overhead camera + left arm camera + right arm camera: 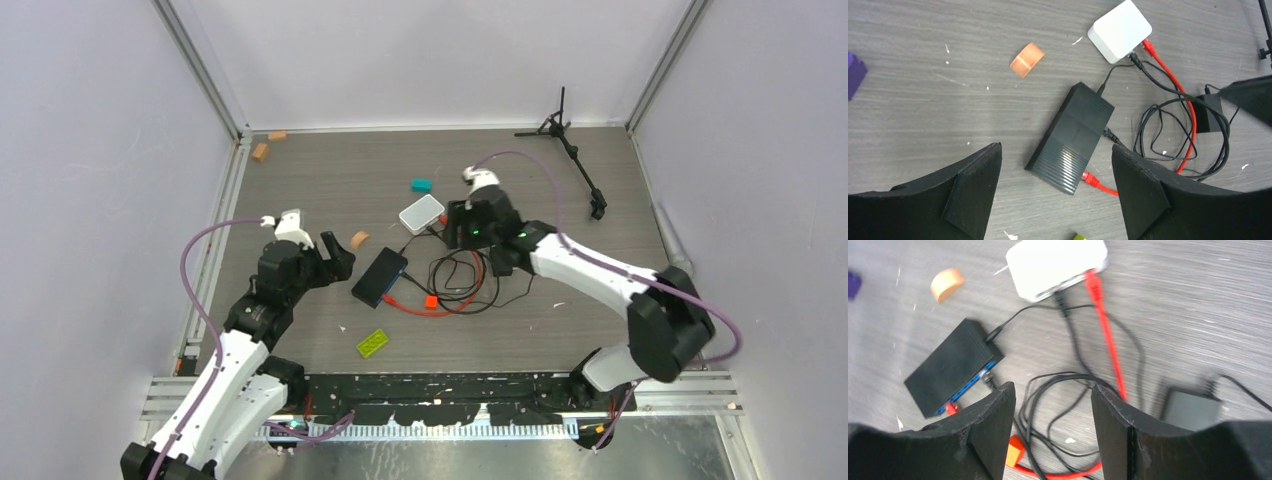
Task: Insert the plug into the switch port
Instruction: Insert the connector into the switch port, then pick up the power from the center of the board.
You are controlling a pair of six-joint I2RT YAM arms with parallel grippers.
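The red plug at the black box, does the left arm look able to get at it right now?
Probably yes. The left pincer is open, and its wrist view shows the red plug uncovered between the fingers. A black wire's plug sits close beside it on the black box.

- We're looking down on a table (pixel 320 180) with grey wood grain running side to side.
- Pale walls box it in: the left wall (pixel 90 150), back wall (pixel 430 50) and right wall (pixel 760 120).
- Silver metal climbs from the far corners: a left post (pixel 200 68) and a right post (pixel 661 60).
- Along the near edge we see a black strip (pixel 450 385), then a ribbed rail (pixel 450 432).
- Up close, white specks (pixel 947 48) dot the grain.
- The light is soft and even.
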